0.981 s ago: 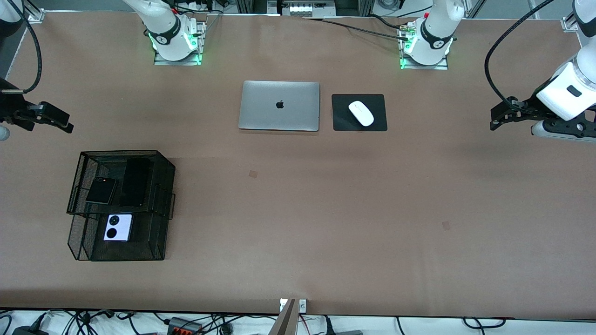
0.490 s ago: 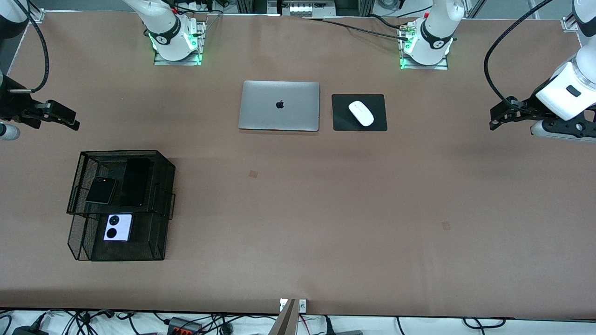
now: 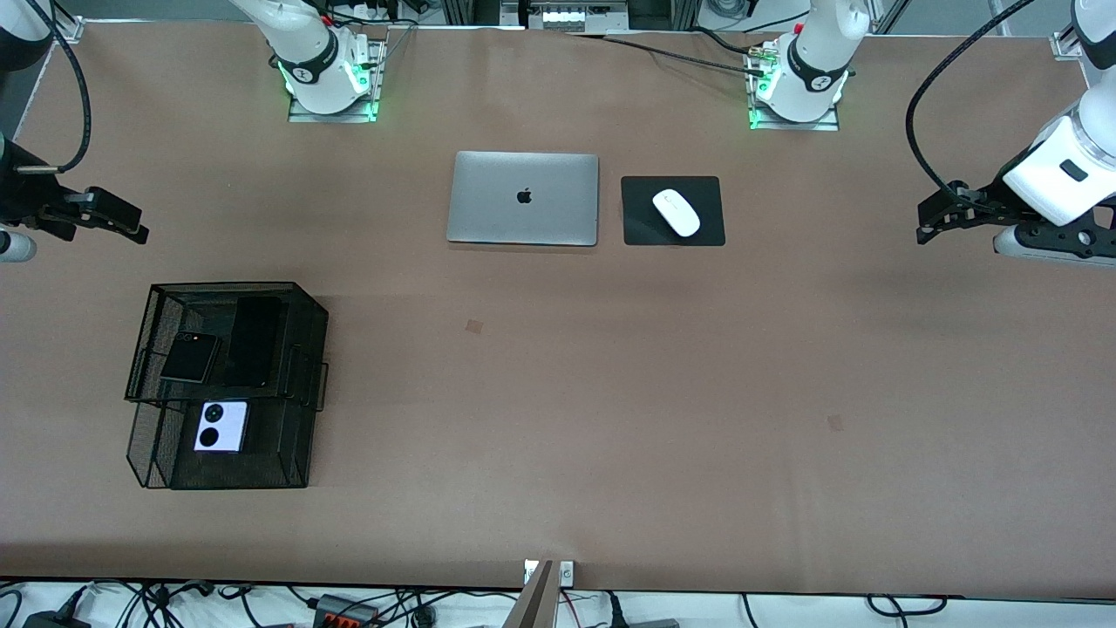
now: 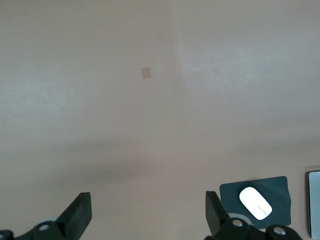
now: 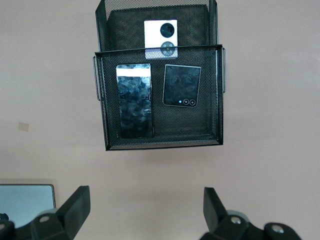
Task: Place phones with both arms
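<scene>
Three phones lie in a black two-tier mesh tray (image 3: 316, 349) near the right arm's end of the table. The long black slab (image 3: 253, 342) and the squarish black flip phone (image 3: 189, 357) lie side by side on the upper tier. The lavender-white flip phone (image 3: 221, 426) lies on the lower tier, nearer the front camera. The right wrist view shows the slab (image 5: 134, 100), the black flip phone (image 5: 181, 85) and the lavender phone (image 5: 161, 39). My right gripper (image 3: 138, 233) (image 5: 145, 205) is open and empty, up in the air beside the tray. My left gripper (image 3: 922, 234) (image 4: 148, 210) is open and empty over bare table at the left arm's end.
A closed silver laptop (image 3: 523, 198) lies mid-table near the arm bases. Beside it a white mouse (image 3: 677, 212) sits on a black pad (image 3: 713, 228). The left wrist view shows the mouse (image 4: 255, 203) and the pad (image 4: 280, 187). A brown paper sheet covers the table (image 3: 610, 392).
My right gripper moved slightly toward the middle of the table, then stopped. The left arm and the phones have not moved.
</scene>
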You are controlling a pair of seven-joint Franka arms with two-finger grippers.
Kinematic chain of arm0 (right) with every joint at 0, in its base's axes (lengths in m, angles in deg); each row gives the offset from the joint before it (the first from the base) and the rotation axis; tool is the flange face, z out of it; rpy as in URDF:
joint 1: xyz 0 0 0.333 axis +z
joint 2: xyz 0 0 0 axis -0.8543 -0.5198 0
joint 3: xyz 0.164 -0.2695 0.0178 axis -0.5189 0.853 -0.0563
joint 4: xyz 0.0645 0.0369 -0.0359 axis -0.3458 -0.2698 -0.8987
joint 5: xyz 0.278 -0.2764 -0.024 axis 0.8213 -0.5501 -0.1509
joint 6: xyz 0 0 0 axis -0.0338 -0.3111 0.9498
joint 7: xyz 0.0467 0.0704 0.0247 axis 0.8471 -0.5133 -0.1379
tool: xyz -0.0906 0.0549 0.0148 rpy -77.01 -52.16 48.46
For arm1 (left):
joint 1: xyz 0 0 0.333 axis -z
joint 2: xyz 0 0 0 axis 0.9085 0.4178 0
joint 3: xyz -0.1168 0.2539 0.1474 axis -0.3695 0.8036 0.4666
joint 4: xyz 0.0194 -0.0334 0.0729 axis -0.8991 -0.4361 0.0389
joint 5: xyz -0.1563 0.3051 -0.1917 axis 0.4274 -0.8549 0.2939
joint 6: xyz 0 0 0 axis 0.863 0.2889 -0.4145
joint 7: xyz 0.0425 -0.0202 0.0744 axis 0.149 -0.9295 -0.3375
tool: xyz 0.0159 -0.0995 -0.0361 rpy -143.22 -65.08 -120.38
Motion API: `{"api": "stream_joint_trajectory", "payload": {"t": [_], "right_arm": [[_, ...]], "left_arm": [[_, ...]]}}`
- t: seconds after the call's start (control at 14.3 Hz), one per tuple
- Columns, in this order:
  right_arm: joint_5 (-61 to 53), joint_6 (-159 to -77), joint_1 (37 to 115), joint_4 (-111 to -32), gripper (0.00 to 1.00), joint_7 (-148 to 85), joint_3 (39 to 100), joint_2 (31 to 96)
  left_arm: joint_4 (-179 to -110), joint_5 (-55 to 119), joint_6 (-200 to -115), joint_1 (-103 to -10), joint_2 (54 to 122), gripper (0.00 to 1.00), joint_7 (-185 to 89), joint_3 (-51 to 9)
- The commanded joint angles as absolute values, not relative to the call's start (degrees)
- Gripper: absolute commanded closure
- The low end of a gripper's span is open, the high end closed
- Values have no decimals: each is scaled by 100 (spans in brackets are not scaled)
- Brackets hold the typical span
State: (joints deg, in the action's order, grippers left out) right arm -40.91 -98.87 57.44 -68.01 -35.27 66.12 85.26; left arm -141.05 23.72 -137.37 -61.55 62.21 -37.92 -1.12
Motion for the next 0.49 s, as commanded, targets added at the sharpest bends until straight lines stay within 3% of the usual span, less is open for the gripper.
{"api": "stream_joint_trajectory", "payload": {"t": [0.0, 0.42], "right_arm": [[-4169, -9936, 5745, -6961, 0, -3491, 6593, 8686], [-4169, -9998, 5754, -6935, 0, -3491, 6593, 8651]], "left_arm": [[-13925, 2425, -13606, -6144, 6306, 0, -3771, -112], [-13925, 2425, -13606, -6144, 6306, 0, -3754, -112]]}}
